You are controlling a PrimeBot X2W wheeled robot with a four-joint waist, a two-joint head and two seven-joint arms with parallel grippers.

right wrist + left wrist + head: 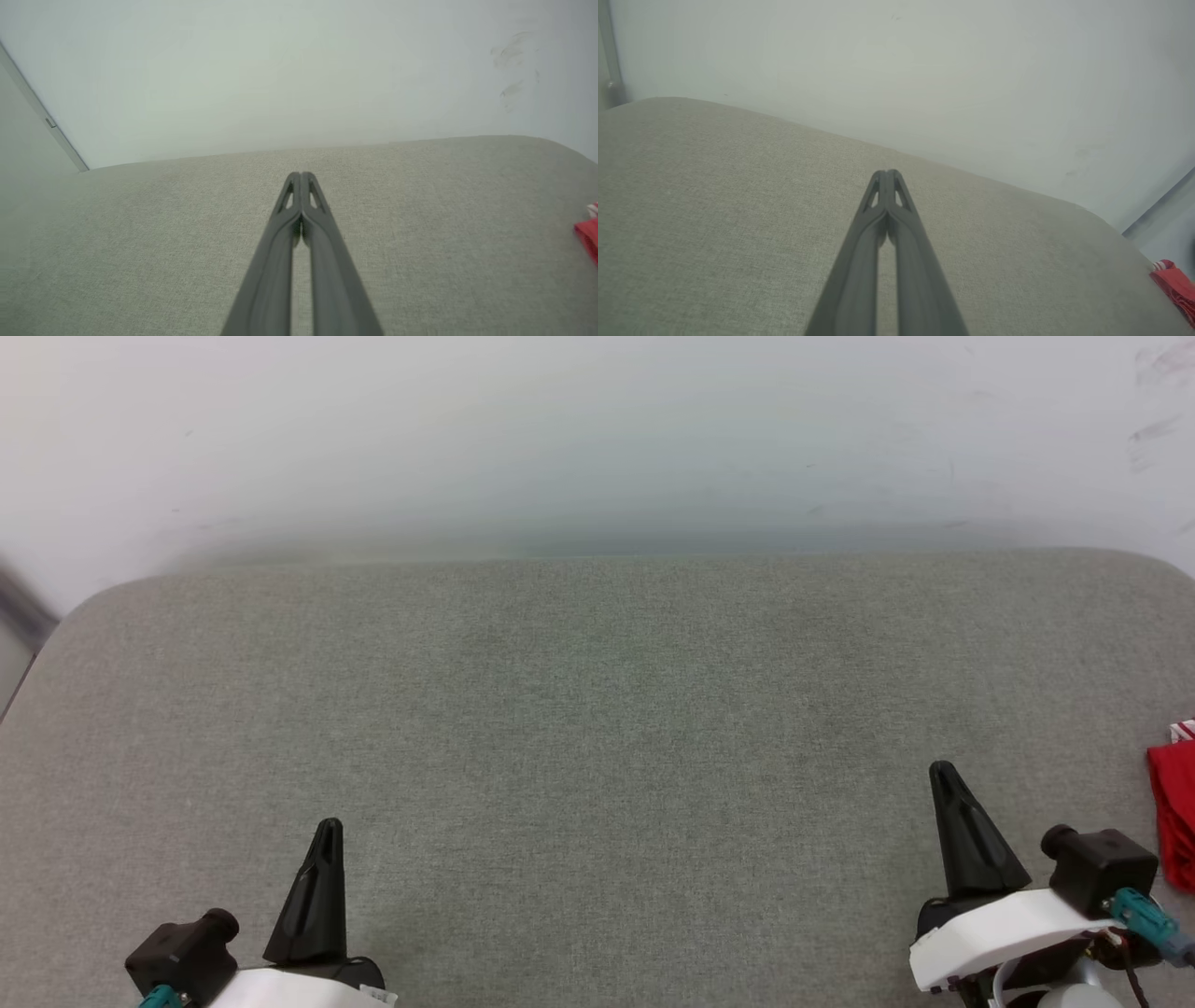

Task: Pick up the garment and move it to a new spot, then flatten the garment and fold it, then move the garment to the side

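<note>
A slice of the red garment (1174,807) with a bit of red-white striped trim lies on the grey cushioned surface (597,709) at the head view's far right edge; most of it is out of frame. The left wrist view catches the garment (1174,287) at its lower right, and the right wrist view has the garment (588,235) at its right edge. My left gripper (329,826) stands at the lower left, shut and empty, tips together (886,173). My right gripper (943,770) stands at the lower right, shut and empty (301,175), a hand's width left of the garment.
A pale wall (597,439) rises right behind the cushioned surface. The surface's rounded corners show at the far left and far right. A dark strip (19,607) runs past the left corner.
</note>
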